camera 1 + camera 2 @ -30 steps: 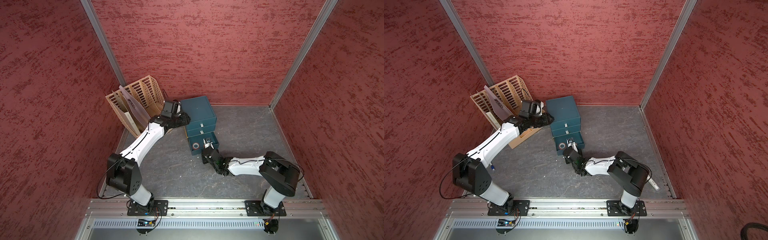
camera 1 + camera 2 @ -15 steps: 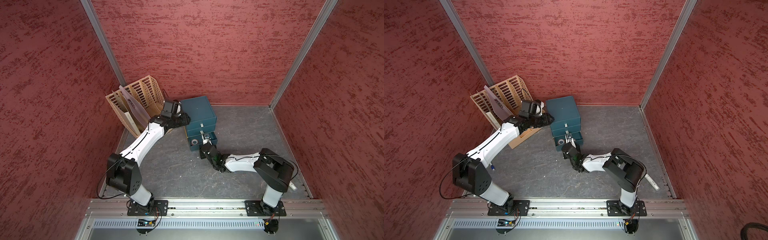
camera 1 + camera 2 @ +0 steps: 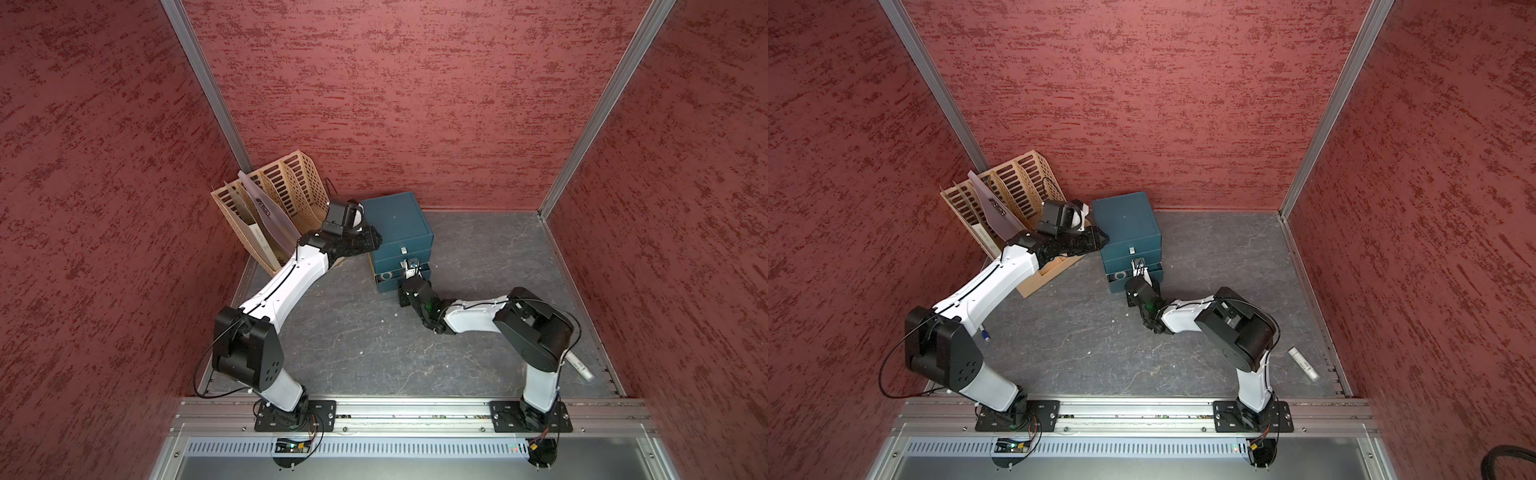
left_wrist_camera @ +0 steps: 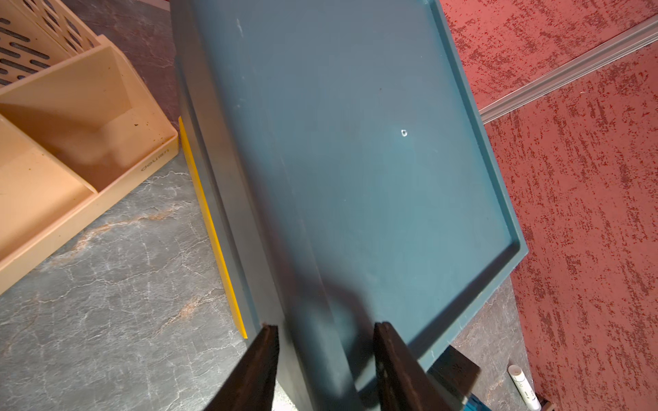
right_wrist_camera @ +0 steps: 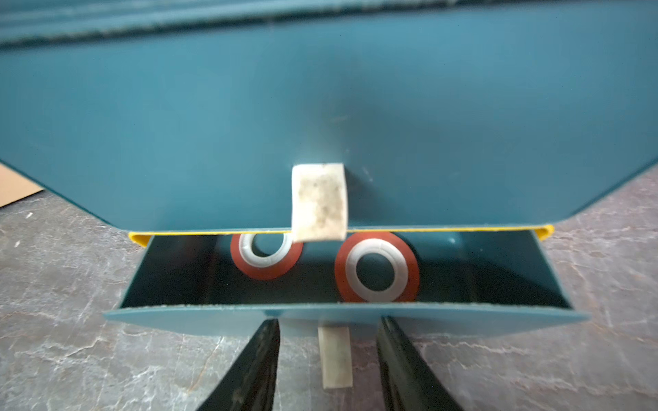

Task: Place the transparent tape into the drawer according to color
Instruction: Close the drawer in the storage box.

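In both top views the left gripper point(image 3: 374, 243) sits at a top corner of the blue cabinet point(image 3: 399, 220), close to the beige file rack point(image 3: 274, 199). The right gripper point(image 3: 409, 277) points at the front of the bottom drawer point(image 3: 386, 287), which stands partly out. A single roll point(image 3: 385, 276) shows inside, just beside the jaws, too small to tell its colour. A white tube point(image 3: 1304, 363) lies well apart, near the right arm's base. In the left wrist view the jaws straddle the cabinet's top edge, with one finger point(image 4: 256, 363) by its side wall and its mate over the lid. Whether they clench it or merely rest there I cannot tell. In the right wrist view the jaws are released and stand apart at the drawer front, with the lower pull tab point(image 5: 335, 356) loose between them. Just ahead of them, inside the drawer, lies the nearer red roll point(image 5: 376, 267). The farther red roll point(image 5: 265, 256) lies deeper in. If the fingers press off-centre, the drawer may skew and bind. If the left brace is slack, the whole cabinet may slide or turn. A closing grip could also miss the limp tab. The upper pull tab point(image 5: 318, 201) and the drawer above cover part of the farther roll, and the jaws' own roots are cut off. No purple or orange-yellow roll shows in any view.
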Robot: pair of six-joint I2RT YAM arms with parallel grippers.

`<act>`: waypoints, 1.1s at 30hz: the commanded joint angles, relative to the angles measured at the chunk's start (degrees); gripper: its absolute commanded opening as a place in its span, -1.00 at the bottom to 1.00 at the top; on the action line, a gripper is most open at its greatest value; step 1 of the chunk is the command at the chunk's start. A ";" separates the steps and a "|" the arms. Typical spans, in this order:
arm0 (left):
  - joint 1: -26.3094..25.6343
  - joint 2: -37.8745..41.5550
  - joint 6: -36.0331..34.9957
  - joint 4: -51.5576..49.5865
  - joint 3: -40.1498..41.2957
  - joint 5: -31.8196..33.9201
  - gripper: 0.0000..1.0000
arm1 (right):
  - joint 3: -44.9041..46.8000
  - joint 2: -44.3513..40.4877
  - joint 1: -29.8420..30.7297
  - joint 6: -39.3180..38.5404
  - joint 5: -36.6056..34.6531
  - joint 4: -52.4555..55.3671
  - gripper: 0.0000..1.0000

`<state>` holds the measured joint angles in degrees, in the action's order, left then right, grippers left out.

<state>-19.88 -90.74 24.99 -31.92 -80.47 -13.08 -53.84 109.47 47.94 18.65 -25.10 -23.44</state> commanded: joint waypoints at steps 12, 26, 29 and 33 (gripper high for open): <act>0.32 -0.62 -1.25 -2.53 -1.27 -1.42 -0.06 | -4.59 5.02 -1.06 -2.38 1.14 -5.61 -0.01; 0.28 -0.59 -1.61 -3.17 -1.67 -1.77 -0.06 | -7.33 7.86 -2.24 -2.23 1.48 -5.52 0.01; 0.28 -0.50 -1.70 -3.37 -1.68 -1.77 -0.06 | -7.51 8.08 -2.41 -2.13 1.64 -5.39 0.02; 0.32 -0.19 -1.70 -3.41 -1.62 -1.62 0.14 | -5.74 6.17 -2.33 -0.82 2.18 -4.64 0.09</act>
<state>-19.81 -90.76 24.60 -33.52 -81.06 -14.28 -59.59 116.49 46.30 17.10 -23.83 -27.18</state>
